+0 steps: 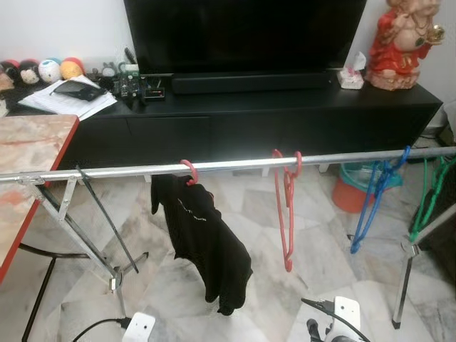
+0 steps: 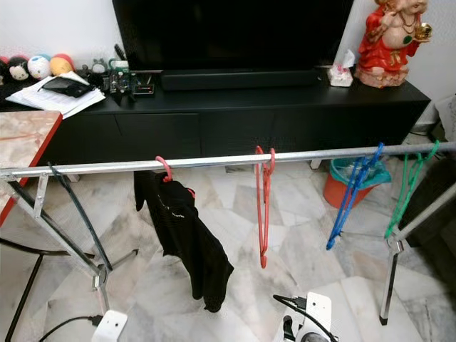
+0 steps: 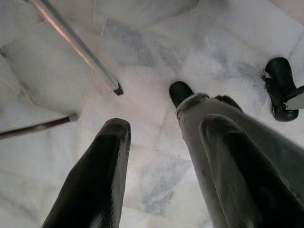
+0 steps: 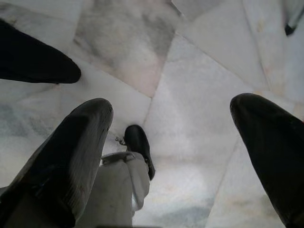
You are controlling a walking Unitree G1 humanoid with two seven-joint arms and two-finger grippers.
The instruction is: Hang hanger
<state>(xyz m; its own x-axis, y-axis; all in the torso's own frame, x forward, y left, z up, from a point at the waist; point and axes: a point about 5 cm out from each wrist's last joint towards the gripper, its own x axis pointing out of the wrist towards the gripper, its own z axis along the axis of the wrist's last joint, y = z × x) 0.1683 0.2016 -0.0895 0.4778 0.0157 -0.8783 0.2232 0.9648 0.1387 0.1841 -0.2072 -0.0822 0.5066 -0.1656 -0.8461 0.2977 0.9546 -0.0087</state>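
Hangers sit along the long horizontal silver metal rail (image 1: 235, 165): pink hanger carrying a black garment (image 1: 203, 239), bare red plastic hanger (image 1: 286, 206), then blue and green ones. Left gripper (image 3: 161, 171) and right gripper (image 4: 175, 152) hang low beneath the rail, fingers spread, empty; neither is clearly nearer.

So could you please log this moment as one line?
rail: black shirt, red, blue, green hangers hung | left gripper open, idle | right gripper open, idle
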